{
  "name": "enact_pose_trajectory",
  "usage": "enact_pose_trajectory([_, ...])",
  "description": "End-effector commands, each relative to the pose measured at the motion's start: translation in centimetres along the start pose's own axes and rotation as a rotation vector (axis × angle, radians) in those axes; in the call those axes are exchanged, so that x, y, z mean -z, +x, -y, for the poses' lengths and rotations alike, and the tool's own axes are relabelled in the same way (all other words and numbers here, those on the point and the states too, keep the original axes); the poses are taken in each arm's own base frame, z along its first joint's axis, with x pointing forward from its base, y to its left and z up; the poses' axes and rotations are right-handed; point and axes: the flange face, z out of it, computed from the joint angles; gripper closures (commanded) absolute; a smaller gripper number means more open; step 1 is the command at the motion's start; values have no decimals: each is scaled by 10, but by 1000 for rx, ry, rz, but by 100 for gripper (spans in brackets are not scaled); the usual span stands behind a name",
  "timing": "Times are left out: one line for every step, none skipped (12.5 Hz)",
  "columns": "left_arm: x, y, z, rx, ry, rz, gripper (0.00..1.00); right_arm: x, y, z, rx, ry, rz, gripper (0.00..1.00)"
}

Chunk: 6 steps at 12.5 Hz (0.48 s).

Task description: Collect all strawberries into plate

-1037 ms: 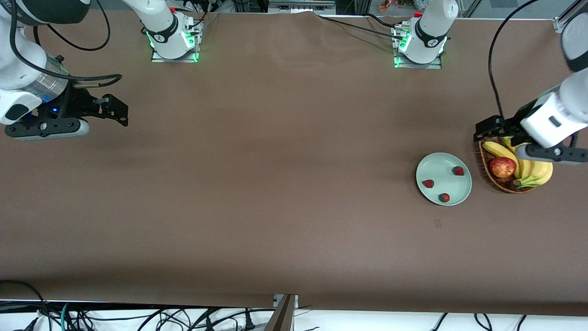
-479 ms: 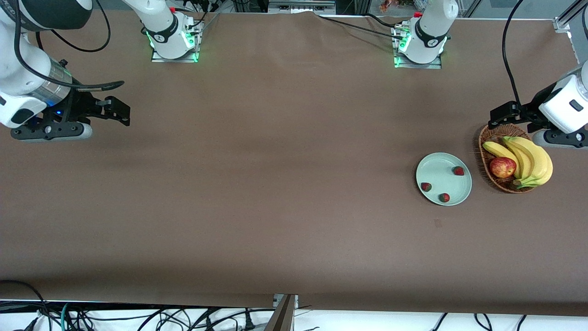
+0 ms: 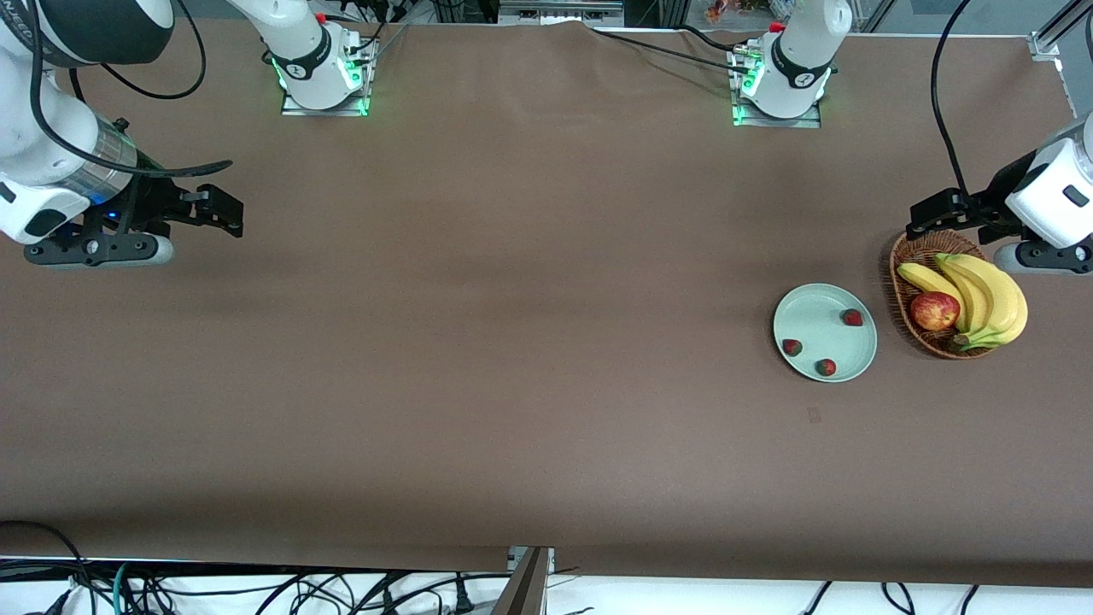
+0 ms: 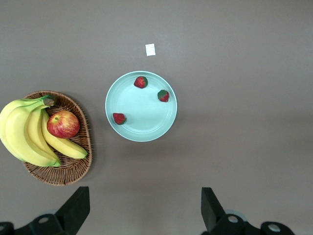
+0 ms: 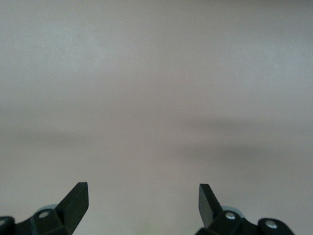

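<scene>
Plate (image 3: pixel 820 320): pale mint-green round dish on the brown tabletop (image 3: pixel 512 342), toward the left arm's end, just beside the wicker basket (image 3: pixel 918 337) but not touching it
Strawberries: all three lie on the plate, apart from one another; in the front view one strawberry (image 3: pixel 852 318) sits at about 2 o'clock on the dish, a second strawberry (image 3: pixel 792 347) at about 8 o'clock, a third strawberry (image 3: pixel 826 367) at about 6 o'clock near the rim
Basket contents: a bunch of bananas (image 3: pixel 982 299) with a red-yellow apple (image 3: pixel 934 311) lying against it
Left gripper (image 3: pixel 931 211): up in the air over the tabletop beside the basket's edge, at roughly 12 o'clock of the basket in the front view; fingers (image 4: pixel 76 210) spread wide, holding nothing; its wrist camera looks down on the plate (image 4: pixel 141 106) and basket (image 4: pixel 73 166)
Right gripper (image 3: pixel 218 209): waits over bare tabletop at the right arm's end, well apart from the plate; fingers (image 5: pixel 76 200) released and empty
Paper scrap (image 4: pixel 150 49): small white square on the tabletop near the plate
</scene>
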Motion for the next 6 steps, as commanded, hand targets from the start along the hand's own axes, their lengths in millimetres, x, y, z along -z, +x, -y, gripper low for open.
enact_pose_trajectory([7, 7, -3, 4, -10, 1, 0, 4, 0, -2, -5, -13, 2, 1])
enact_pose_trajectory([7, 7, -3, 4, -9, 1, 0, 4, 0, -3, -6, -14, 2, 1])
enact_pose_trajectory([7, 7, -2, 4, -9, 4, 0, 4, 0, -4, -8, -13, 2, 1])
enact_pose_trajectory([7, 7, -2, 4, -9, 2, 0, 4, 0, -4, -8, -13, 2, 1])
enact_pose_trajectory([7, 7, -3, 3, -9, 2, 0, 3, 1, -6, -11, -13, 5, 1])
enact_pose_trajectory([7, 7, -4, 1, -8, 2, 0, 3, 1, -6, -12, -13, 5, 1])
